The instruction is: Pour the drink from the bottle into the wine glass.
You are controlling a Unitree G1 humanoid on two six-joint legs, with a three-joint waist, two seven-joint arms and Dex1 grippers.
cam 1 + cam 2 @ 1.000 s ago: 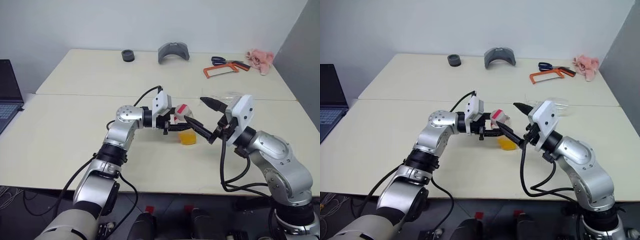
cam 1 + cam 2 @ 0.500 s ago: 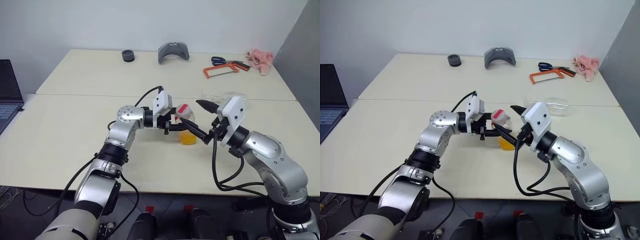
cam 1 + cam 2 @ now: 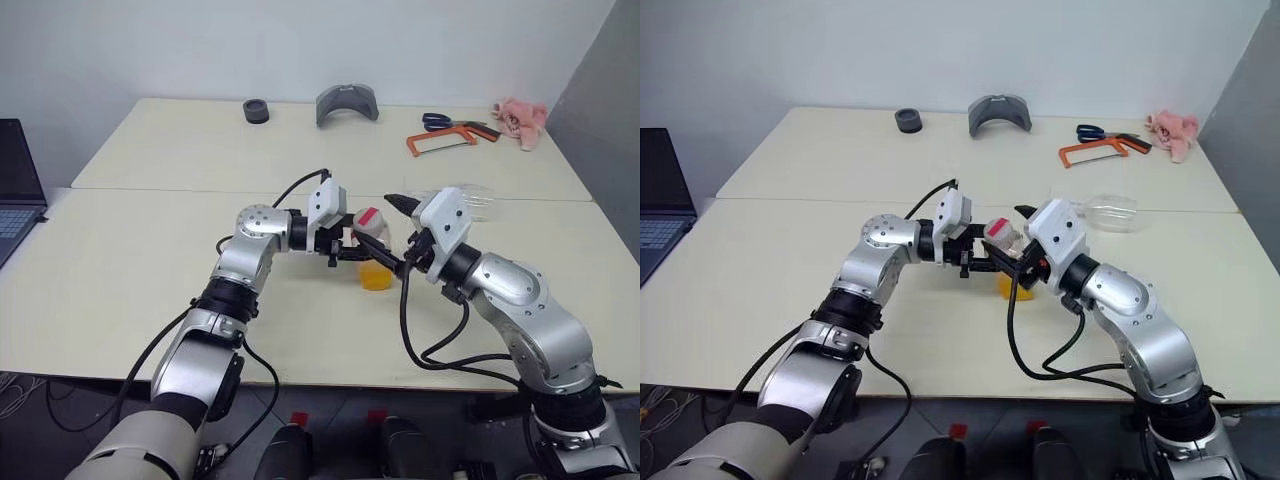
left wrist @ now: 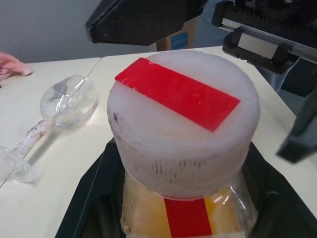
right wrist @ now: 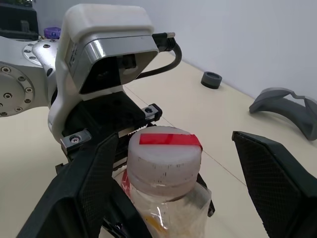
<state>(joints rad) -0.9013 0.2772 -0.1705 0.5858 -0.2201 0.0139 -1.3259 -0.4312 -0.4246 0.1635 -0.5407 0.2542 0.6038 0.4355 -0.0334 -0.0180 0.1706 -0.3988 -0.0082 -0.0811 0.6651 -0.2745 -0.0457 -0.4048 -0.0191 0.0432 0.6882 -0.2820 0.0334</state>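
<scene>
The bottle (image 3: 374,252) stands upright at the centre of the near tabletop (image 3: 120,270), gripped just below its cap (image 4: 183,126) by the left fingers (image 4: 94,208), which close on it from the side. The cap appears white with a red strip (image 5: 170,140) across its top. The drink (image 3: 376,276) fills the lower part of the bottle; a red stripe (image 4: 187,218) runs down the bottle's side.

The right gripper (image 5: 188,188) points at the cap, with its fingers (image 5: 275,183) spread wide, one on each side of the cap and apart from it. It holds nothing.

The glass (image 4: 59,109) lies on its side on the tabletop, beyond the right gripper, well apart from the bottle. Its bowl is empty.

The far tabletop carries the following items:
- a black ring (image 3: 256,111);
- a grey curved part (image 3: 346,104);
- scissors (image 3: 440,121);
- an orange-framed saw (image 3: 450,139);
- a pink cloth (image 3: 520,118).

A laptop (image 3: 17,185) sits at the left edge of the scene.
</scene>
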